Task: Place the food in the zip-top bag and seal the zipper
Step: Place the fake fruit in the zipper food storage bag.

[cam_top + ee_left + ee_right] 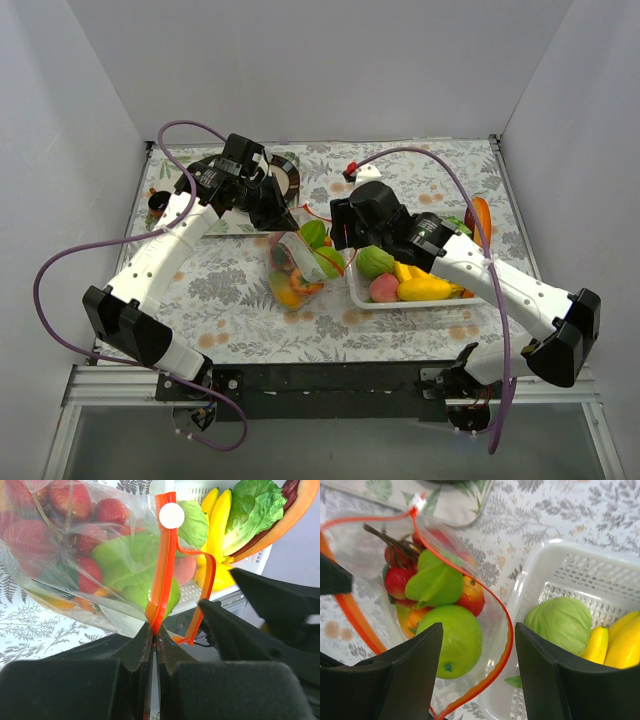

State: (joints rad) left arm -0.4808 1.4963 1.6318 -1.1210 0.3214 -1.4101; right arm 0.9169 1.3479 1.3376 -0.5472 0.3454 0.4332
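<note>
Left pincer (152, 632) clamped on zipper (164, 560), right pincer (477, 630) apart, zip-top bag (290, 270) mouth opening rightward

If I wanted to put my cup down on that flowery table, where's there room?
Bare cloth lies between the left arm and the zip-top bag, and along the near edge in front of the white basket. The middle is crowded: the left pincer grips the bag's zipper, the right pincer hangs open above it.

White arms (165, 255), black joints (125, 322) and fingers (410, 680), purple cables (412, 150).
</note>
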